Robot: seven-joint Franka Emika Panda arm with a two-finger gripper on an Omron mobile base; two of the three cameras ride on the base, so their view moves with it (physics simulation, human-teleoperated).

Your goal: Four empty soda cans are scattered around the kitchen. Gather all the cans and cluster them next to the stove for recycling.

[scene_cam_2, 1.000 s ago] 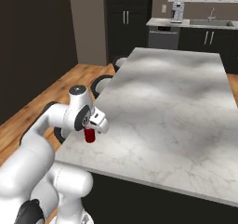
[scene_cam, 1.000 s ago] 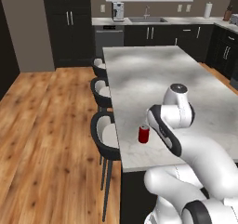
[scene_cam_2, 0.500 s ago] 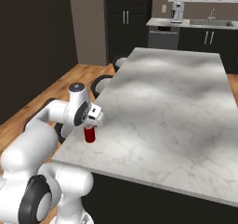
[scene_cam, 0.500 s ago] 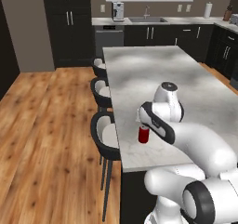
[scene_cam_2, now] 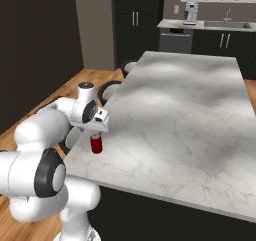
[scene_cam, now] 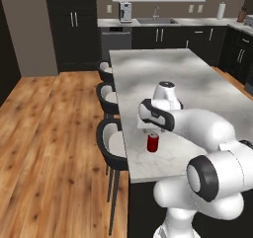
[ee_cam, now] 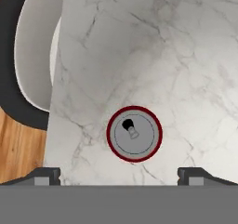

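Fingers: 2 dark tips point(ee_cam: 45, 175) spread fully apart, nothing between them, no contact with anything.
Gripper point(ee_cam: 119, 177): poised straight above the can, looking down on its lid; in the left base view point(scene_cam: 147, 130) just over the can's top.
Soda can point(ee_cam: 134, 134): 1 red can, upright on the island counter near its corner edge, on the stool side; round silver top with a dark opening and pull tab; also at point(scene_cam: 153, 142) and point(scene_cam_2: 96, 144). Contents not discernible.
Island counter point(scene_cam: 197, 79): long rectangular slab, white-grey marble with fine dark veins, smooth and glossy.
Stools point(scene_cam: 111, 143): 3 in a row along the island's side, black curved backs, pale round seats.
Floor point(scene_cam: 44, 133): warm wood planks with visible grain.
Cabinets point(scene_cam: 74, 24): matte black fronts with slim silver handles.
Sink point(scene_cam: 154, 19): set in the far pale counter under the window; basin interior too small to tell.
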